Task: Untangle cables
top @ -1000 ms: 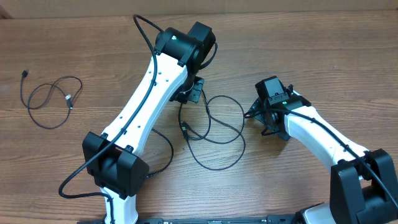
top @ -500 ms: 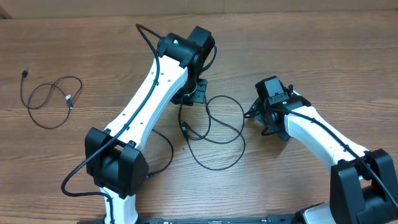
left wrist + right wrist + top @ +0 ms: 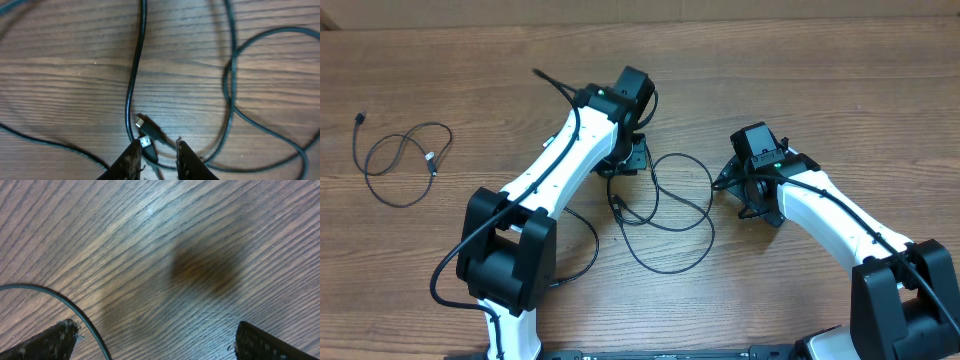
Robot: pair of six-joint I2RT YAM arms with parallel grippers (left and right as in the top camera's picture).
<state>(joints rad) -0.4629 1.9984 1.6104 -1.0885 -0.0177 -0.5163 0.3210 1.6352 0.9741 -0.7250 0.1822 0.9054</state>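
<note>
Several limp, light cables (image 3: 666, 271); the stiff plug (image 3: 145, 141), 6 o'clock in the left wrist view, looks the best hold. Left gripper (image 3: 159, 160) slightly parted, gripping nothing; right gripper (image 3: 155, 342) wide, empty.

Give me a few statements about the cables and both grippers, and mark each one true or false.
1. One cable lies looped on its own, apart from the tangled cables. True.
2. The right gripper is clamped on a cable. False: its jaws stand wide open with nothing between them.
3. A silver-tipped plug lies at the fingertips of the left gripper. True.
4. The tangled cables lie straight, side by side. False: they loop across one another.
</note>
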